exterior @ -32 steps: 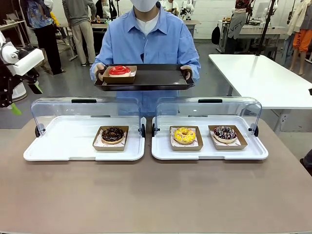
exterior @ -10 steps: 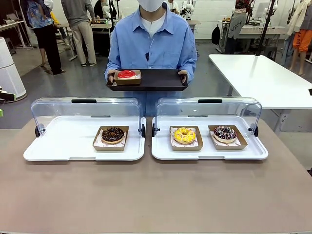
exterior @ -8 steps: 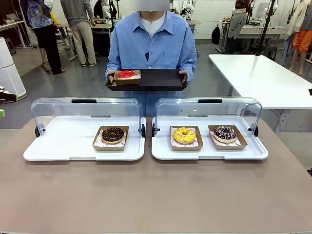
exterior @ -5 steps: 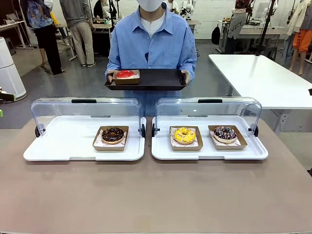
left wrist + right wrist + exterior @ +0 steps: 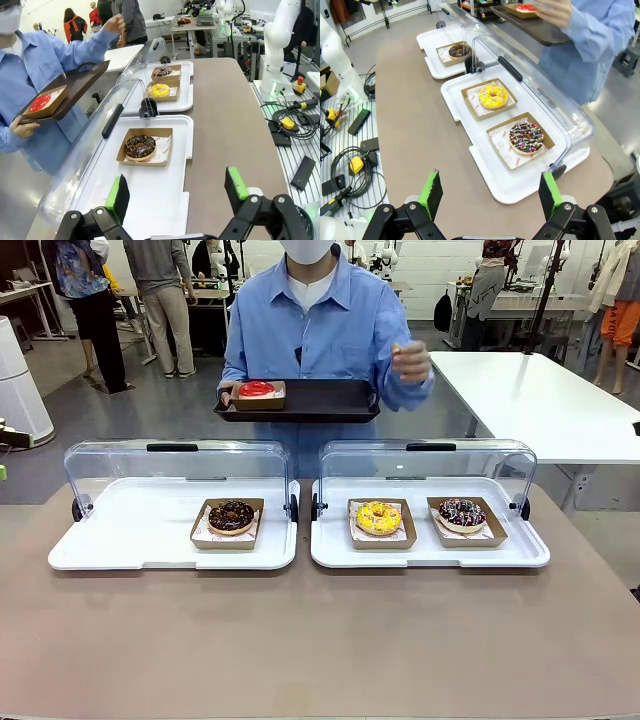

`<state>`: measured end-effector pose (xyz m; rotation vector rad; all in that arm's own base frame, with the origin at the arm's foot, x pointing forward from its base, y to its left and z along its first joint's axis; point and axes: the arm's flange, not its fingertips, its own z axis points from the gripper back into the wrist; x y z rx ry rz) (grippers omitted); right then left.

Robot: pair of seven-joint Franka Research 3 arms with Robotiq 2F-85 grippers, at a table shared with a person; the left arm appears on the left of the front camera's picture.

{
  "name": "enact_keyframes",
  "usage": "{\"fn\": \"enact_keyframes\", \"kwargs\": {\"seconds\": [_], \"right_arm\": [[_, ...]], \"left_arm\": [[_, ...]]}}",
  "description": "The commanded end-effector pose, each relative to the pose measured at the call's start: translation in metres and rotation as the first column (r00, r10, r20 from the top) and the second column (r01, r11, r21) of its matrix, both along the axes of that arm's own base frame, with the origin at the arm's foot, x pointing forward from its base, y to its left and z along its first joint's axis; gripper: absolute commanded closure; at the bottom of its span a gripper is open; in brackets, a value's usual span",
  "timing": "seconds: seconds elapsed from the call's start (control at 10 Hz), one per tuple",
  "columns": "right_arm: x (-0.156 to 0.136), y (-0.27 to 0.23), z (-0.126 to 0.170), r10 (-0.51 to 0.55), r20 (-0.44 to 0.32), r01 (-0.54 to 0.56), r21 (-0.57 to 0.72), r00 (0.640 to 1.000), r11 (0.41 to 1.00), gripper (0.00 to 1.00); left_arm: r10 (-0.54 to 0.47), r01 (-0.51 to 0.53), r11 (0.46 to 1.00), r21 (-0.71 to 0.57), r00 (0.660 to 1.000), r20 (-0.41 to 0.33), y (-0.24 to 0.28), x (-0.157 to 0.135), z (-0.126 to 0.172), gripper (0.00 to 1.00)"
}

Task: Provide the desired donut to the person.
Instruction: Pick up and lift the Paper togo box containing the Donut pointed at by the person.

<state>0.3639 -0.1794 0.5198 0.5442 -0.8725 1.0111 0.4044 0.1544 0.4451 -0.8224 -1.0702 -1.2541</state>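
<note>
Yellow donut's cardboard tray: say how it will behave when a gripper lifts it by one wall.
The cardboard tray looks thin and shallow, so it probably flexes when pinched. The yellow donut seems to sit loose inside and may slide if tilted. Likely light.

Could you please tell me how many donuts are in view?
4: a chocolate donut on the left white tray, a yellow donut and a sprinkled donut on the right white tray, a red donut on the person's black tray.
</note>
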Motion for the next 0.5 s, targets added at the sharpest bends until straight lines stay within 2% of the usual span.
{"fn": "enact_keyframes", "kwargs": {"seconds": [0.0,0.4], "right_arm": [[0.0013,0.0008,0.0007,0.006,0.013,-0.006,0.014,1.000,1.000,0.00],[0.0013,0.0008,0.0007,0.006,0.013,-0.006,0.014,1.000,1.000,0.00]], "left_arm": [[0.004,-0.004,1.000,-0.003,1.000,0.006,0.0013,-0.0006,0.0008,0.00],[0.004,-0.004,1.000,-0.003,1.000,0.006,0.0013,-0.0006,0.0008,0.00]]}}
